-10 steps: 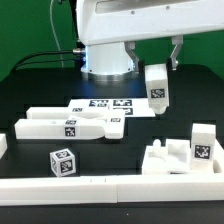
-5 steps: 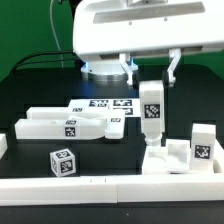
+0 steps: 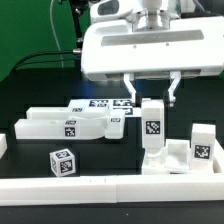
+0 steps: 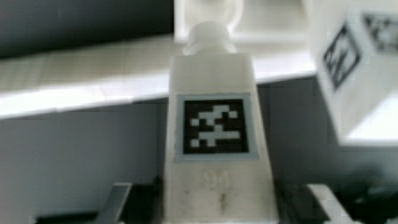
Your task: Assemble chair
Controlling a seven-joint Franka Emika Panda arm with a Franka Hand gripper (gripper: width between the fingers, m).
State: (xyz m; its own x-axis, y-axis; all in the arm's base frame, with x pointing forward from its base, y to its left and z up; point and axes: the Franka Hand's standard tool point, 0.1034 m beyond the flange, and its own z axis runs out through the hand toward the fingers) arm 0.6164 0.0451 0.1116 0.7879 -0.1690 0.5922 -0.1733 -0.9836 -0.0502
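A black table (image 3: pixel 35 95) fills the scene. A green backdrop (image 3: pixel 212 88) stands along its far side, and black cables (image 3: pixel 45 57) trail at the far left.

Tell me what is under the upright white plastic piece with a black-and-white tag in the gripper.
A chunky white plastic slab lies under the piece. The place where they meet is hidden.

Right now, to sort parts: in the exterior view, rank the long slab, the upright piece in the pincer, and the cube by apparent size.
1. long slab
2. upright piece
3. cube, smallest even though nearest the camera
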